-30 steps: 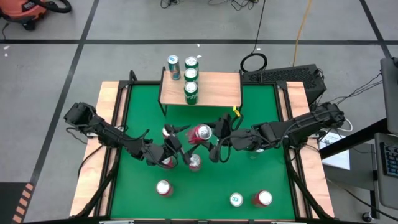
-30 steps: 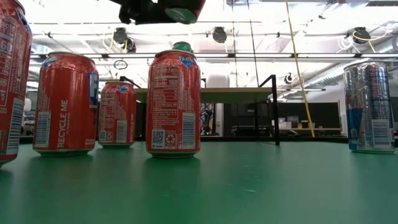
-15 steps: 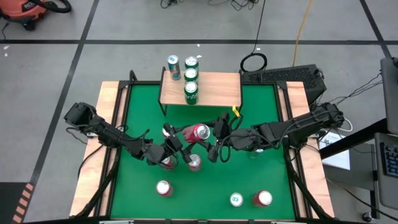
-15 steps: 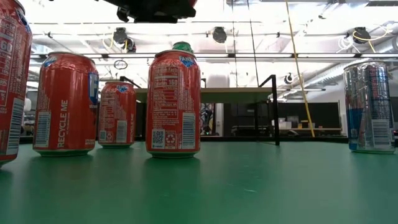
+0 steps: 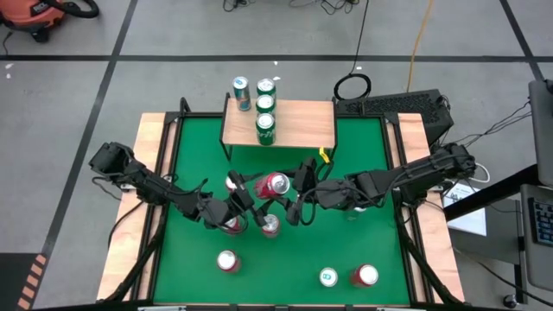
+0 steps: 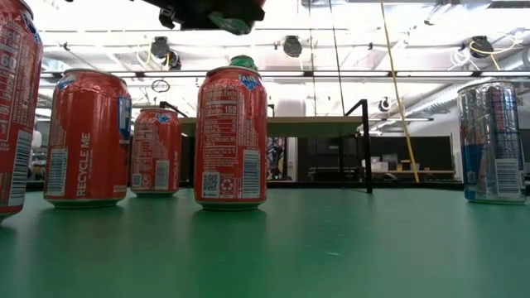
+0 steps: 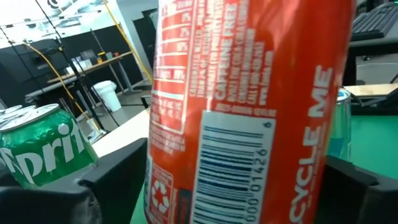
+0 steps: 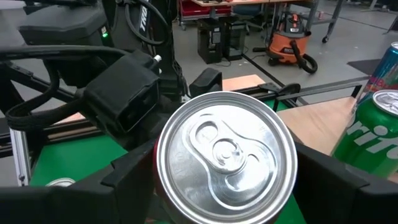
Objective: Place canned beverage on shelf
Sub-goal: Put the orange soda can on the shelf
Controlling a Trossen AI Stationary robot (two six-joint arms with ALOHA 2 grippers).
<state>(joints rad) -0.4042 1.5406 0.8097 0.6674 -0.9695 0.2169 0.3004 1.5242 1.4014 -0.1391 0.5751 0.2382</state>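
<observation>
Shelf (image 5: 298, 125) right half free; green cans (image 5: 265, 121) crowd left.

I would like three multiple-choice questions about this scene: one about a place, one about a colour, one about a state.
1. Where is the red can that has been lifted?
A. on the wooden shelf
B. between the two grippers, above the table
C. on the floor

2. What colour is the table top?
A. green
B. blue
C. white

3. How is the lifted red can oriented?
A. upright
B. upside down
C. tilted, lid up

Answers:
1. B: the red can hangs between the left gripper and the right gripper.
2. A: the table is green.
3. C: the high view shows it tilted, lid towards the right gripper.
</observation>
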